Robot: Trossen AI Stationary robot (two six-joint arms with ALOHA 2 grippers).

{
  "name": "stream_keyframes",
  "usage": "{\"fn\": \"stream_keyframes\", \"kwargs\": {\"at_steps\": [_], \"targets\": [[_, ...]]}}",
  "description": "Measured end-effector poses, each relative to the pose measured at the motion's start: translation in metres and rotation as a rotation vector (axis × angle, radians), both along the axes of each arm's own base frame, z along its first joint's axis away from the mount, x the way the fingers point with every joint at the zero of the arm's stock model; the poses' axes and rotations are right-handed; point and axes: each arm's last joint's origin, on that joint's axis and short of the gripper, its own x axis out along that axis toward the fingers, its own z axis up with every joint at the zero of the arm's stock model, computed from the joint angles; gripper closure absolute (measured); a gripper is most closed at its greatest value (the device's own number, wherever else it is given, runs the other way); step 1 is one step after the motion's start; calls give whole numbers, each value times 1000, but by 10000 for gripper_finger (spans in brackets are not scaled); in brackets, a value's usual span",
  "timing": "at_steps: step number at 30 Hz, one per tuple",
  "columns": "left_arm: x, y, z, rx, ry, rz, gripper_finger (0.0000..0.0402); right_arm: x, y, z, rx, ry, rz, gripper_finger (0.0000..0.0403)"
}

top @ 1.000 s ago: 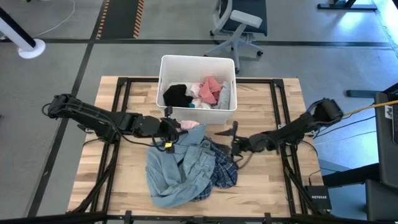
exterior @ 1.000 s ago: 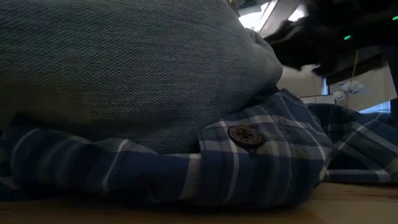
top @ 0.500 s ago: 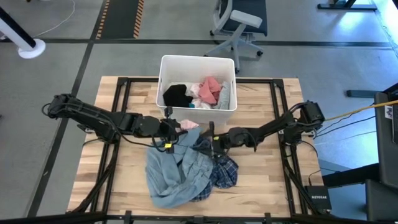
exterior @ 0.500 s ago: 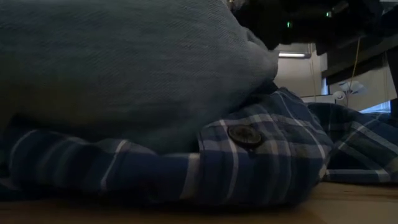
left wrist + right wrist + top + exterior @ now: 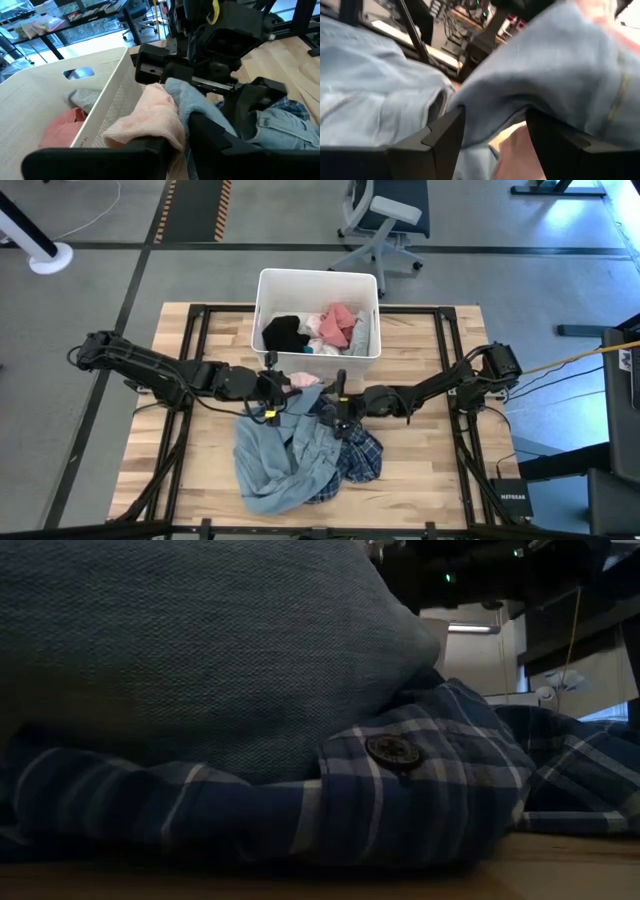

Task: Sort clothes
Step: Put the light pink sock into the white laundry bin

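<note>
A large light-blue denim shirt [image 5: 268, 455] lies bunched on the table over a navy plaid shirt [image 5: 362, 460]. Both fill the low view, the denim [image 5: 200, 640] on top of the plaid [image 5: 420, 810]. My left gripper [image 5: 283, 387] is shut on a salmon pink garment [image 5: 305, 380] at the pile's far edge, just in front of the white bin [image 5: 262, 285]. My right gripper [image 5: 338, 402] is open over the pile's far right part. Its fingers stand on either side of a raised denim fold [image 5: 520, 85]. My left gripper pinches a bunched fold of the salmon pink garment [image 5: 165, 131] between its two fingers, coming level from the table's left. The cloth bulges up ahead of the fingers and rests against the denim beside it. My right gripper has the denim fold between its open fingers [image 5: 445, 135]; I cannot tell whether they touch it.
The white bin stands at the table's far middle and holds black, pink, white and grey clothes [image 5: 320, 328]. Its perforated wall [image 5: 55, 105] is close to my left gripper. Bare wood [image 5: 430, 470] lies right of the pile. An office chair [image 5: 385, 215] stands beyond the table.
My right gripper has gone toward the table's left, from beside the plaid shirt to over the pile, close to my left gripper. The denim near it has shifted slightly. My left arm has kept still with the pink garment.
</note>
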Motion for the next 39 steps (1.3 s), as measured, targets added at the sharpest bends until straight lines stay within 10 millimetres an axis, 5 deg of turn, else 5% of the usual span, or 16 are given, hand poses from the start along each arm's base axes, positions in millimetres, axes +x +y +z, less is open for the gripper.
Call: {"fn": "stream_keyframes", "kwargs": {"at_steps": [10, 18, 20, 30, 35, 39], "targets": [[0, 0, 0, -1, -2, -1, 343, 35, 7, -19, -29, 55, 6, 188], [0, 0, -1, 21, 4, -11, 343, 40, 12, -14, -69, 42, 155, 370], [0, 0, -1, 20, 4, -12, 343, 39, 14, -14, -92, 45, 197, 385], [-2, 0, -6, 29, 46, 7, 343, 15, 53, -3, -363, 197, 216, 391], [-2, 3, -3, 32, 21, 73, 343, -10, 85, 7, -467, 152, 367, 385], [-3, 4, -4, 52, 36, 115, 343, -32, 91, 10, -524, 133, 329, 392]]}}
